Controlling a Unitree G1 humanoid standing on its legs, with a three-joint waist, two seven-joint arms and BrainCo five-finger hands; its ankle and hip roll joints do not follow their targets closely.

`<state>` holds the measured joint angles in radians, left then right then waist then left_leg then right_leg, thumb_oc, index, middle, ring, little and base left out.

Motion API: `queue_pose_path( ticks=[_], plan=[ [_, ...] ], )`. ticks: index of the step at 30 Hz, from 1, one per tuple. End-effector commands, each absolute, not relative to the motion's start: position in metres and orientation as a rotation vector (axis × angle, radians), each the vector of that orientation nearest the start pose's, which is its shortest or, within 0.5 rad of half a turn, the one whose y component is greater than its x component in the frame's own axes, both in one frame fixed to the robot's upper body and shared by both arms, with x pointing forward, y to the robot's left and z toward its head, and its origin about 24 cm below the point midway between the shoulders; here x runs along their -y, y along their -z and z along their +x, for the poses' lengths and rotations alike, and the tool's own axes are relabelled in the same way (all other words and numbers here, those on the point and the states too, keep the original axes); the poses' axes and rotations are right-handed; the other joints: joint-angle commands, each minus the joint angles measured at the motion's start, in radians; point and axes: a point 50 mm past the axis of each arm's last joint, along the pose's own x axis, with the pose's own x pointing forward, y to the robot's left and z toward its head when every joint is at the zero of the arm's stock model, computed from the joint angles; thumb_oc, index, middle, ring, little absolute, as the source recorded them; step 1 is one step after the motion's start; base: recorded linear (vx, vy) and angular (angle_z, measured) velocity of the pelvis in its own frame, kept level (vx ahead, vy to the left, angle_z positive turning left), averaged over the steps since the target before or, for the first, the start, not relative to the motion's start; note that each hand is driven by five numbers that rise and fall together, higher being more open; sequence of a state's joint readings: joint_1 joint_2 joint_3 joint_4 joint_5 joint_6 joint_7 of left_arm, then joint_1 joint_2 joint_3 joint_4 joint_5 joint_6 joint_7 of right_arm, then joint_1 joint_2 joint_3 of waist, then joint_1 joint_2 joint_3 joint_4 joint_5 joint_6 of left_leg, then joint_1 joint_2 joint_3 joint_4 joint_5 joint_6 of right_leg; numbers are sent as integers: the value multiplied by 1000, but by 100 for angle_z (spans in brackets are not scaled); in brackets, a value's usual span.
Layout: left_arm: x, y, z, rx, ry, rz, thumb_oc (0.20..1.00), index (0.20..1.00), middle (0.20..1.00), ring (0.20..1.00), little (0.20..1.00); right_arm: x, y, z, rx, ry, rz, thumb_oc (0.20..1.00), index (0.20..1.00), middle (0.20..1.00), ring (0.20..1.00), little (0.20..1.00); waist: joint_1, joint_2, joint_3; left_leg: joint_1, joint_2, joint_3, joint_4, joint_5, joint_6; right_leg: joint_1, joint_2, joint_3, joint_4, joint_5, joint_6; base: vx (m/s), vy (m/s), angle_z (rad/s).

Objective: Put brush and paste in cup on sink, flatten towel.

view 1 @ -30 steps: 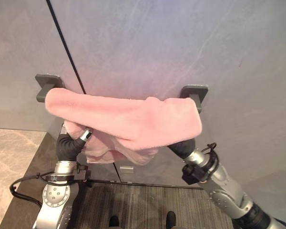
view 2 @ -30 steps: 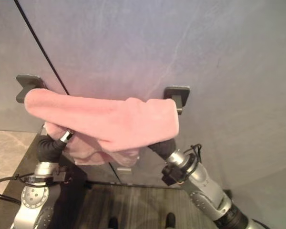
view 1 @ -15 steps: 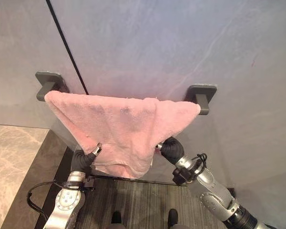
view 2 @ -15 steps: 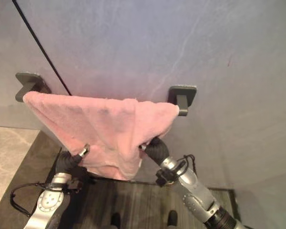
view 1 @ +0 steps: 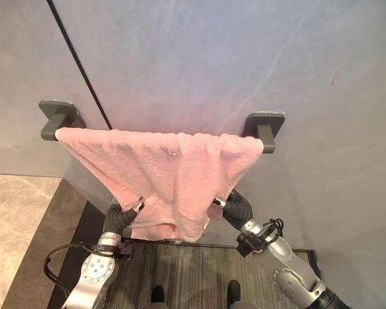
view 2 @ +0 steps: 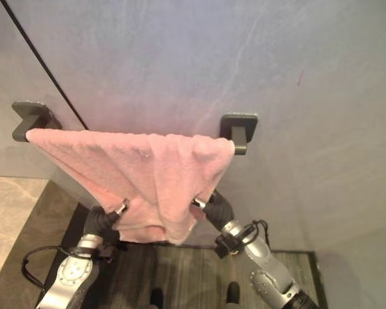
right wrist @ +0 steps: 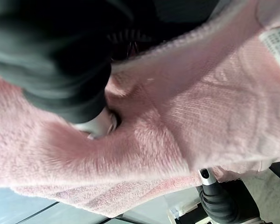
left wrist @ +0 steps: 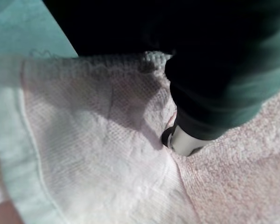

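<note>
Hanging over the wall bar (view 1: 264,136), the pink towel (view 1: 161,174) in the left eye view spans between the two dark brackets, spread along the top but gathering downward into a bunched point at the lower middle. Left hand (view 1: 134,207) is at the towel's lower left edge, right hand (view 1: 220,203) at its lower right edge, both mostly buried in cloth. Flattening looks partly done: top edge is spread, lower half is creased and uneven.

Right eye view: same layout, towel (view 2: 141,177) draped from bracket to bracket, left hand (view 2: 120,208) and right hand (view 2: 200,205) tucked against the hanging folds on either side. No brush, paste, cup or sink visible, so I can't judge that half of the task.

Left wrist view: dark ribbed cover close up, one silver piece of the left hand (left wrist: 182,141) pressed into the towel (left wrist: 107,154), cloth wrapped around it. Fingers are hidden under fabric, so I can't tell if it is pinching or just pushing.

Right wrist view: right hand (right wrist: 99,125) sunk into pink pile of the towel (right wrist: 186,116), a white label at the corner, the other arm showing below. Fingers hidden here too; grasp can't be told.

Judgement: towel step is midway, the lower edge needs pulling straight and even.
</note>
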<state>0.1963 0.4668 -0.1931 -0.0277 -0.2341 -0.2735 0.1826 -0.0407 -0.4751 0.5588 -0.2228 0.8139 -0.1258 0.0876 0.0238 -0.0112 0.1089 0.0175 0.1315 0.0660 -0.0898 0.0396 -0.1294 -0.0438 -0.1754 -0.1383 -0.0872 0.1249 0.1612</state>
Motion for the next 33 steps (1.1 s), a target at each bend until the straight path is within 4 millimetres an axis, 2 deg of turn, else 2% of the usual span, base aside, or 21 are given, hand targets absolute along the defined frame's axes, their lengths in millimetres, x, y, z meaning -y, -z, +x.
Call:
queue_pose_path(
  ticks=[1,3,5,6,7,8,10,12,15,27,29,30,33],
  plan=[
    [-216,-37,211,52,20,322,1000,1000,1000,1000,1000,89,-93,222,115,-673,441,1000,1000,1000,1000,1000,-4,-49,-18,-23,-8,-1,3,7,17,22,-75,40,0,-13,35,0,0,0],
    [-220,-26,206,-9,23,366,1000,1000,1000,1000,1000,94,-83,223,86,-653,386,1000,1000,1000,1000,1000,-6,-46,-18,-22,-9,0,3,7,17,22,-75,39,0,-13,36,0,0,0],
    [-221,-25,205,-19,32,373,1000,1000,1000,1000,1000,96,-82,223,83,-642,362,1000,1000,1000,1000,1000,-7,-45,-17,-22,-9,0,3,7,18,22,-75,39,0,-13,36,0,0,0],
    [-226,-9,198,-115,56,430,1000,1000,1000,1000,1000,107,-61,224,15,-602,212,1000,1000,1000,1000,1000,-14,-41,-16,-20,-7,2,3,6,19,22,-75,41,0,-14,36,0,0,0],
    [-229,4,191,-189,71,440,1000,1000,1000,1000,1000,113,-51,226,-21,-572,151,1000,1000,1000,1000,1000,-17,-39,-17,-19,-8,4,3,5,19,23,-74,42,0,-14,35,-8,9,-3],
    [-233,13,186,-248,82,472,1000,1000,1000,1000,1000,119,-40,224,-65,-557,113,1000,1000,1000,1000,1000,-19,-37,-18,-18,-7,5,3,4,19,24,-74,41,0,-15,35,5,4,-4],
    [-234,14,184,-254,84,497,1000,1000,1000,1000,1000,122,-36,223,-80,-544,85,1000,1000,1000,1000,1000,-20,-36,-18,-16,-6,5,3,3,19,27,-73,39,0,-16,34,0,0,0],
    [-240,33,169,-379,90,476,1000,1000,1000,1000,1000,128,-19,220,-163,-532,70,1000,1000,1000,1000,1000,-25,-32,-22,-10,-5,7,3,1,21,30,-72,41,0,-19,34,0,0,0],
    [-241,36,164,-419,124,477,1000,1000,1000,1000,1000,127,-9,219,-220,-532,100,1000,1000,1000,1000,1000,-28,-28,-26,-6,-4,10,3,-1,22,32,-71,43,0,-19,32,5,0,-2],
    [-233,29,172,-392,172,427,1000,1000,1000,1000,1000,119,-8,222,-236,-574,113,1000,1000,1000,1000,1000,-27,-19,-35,-3,-1,12,3,-1,20,33,-70,45,0,-22,29,-3,-3,-3],
    [-232,28,172,-396,176,372,1000,1000,1000,1000,1000,117,-5,220,-259,-575,157,1000,1000,1000,1000,1000,-27,-16,-35,-2,-2,12,3,-1,21,33,-69,48,0,-22,28,0,0,0],
    [-227,33,169,-426,156,206,1000,1000,1000,1000,1000,111,0,217,-300,-585,241,1000,1000,1000,1000,1000,-28,-12,-35,-1,-3,14,3,1,22,33,-70,51,0,-20,27,0,0,0],
    [-223,34,170,-437,173,150,1000,1000,1000,1000,1000,106,10,216,-351,-575,289,1000,1000,1000,1000,1000,-28,-9,-34,0,-4,15,3,1,22,32,-70,52,0,-18,27,0,0,0]
  ],
)
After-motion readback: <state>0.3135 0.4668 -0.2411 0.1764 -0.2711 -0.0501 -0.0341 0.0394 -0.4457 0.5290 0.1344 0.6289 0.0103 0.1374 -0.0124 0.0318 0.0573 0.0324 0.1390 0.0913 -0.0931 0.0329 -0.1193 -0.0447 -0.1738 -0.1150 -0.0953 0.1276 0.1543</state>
